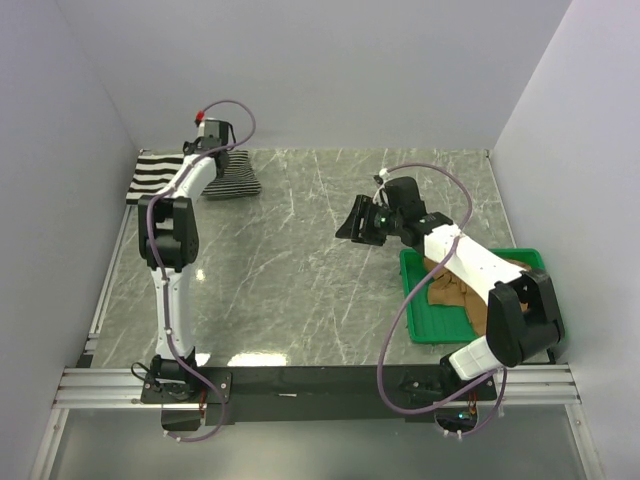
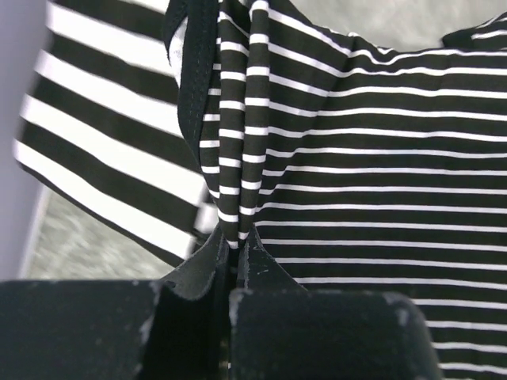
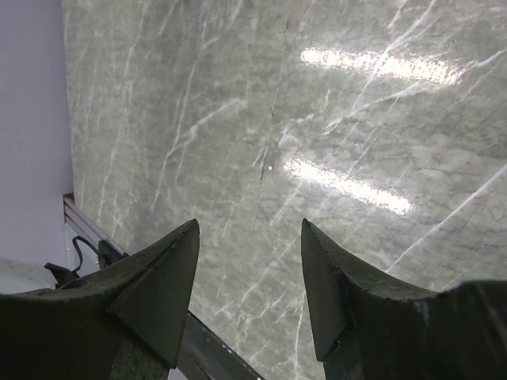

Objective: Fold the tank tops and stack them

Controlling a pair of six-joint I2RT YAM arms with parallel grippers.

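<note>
My left gripper (image 2: 235, 241) is squeezed shut on a small fold of the thin-striped top (image 2: 380, 198), close to its black edge. That top lies in the far left corner of the worktop (image 1: 300, 250). It touches the wide-striped top (image 2: 103, 150) and seems to lie a bit over it. My right gripper (image 3: 249, 293) is part open with nothing in it. It hangs over the bare middle of the worktop, well apart from both striped tops. The tan top (image 1: 455, 292) sits crumpled in the green tray (image 1: 425, 325) on the right, under my right arm.

I think a few things could go wrong from here. I only have a tiny pinch of cloth, so if I pull fast, the soft top may slip out of my fingers. I hold it at just one spot, so when I lift or drag it, it may bunch up and not fold flat. The two striped tops touch each other, so the wide-striped one could get dragged along and messed up. This corner is also tight against the wall, so there is little room for my arm to swing. My right arm hangs low over the tray, and I think it could catch the tan top when it moves.
</note>
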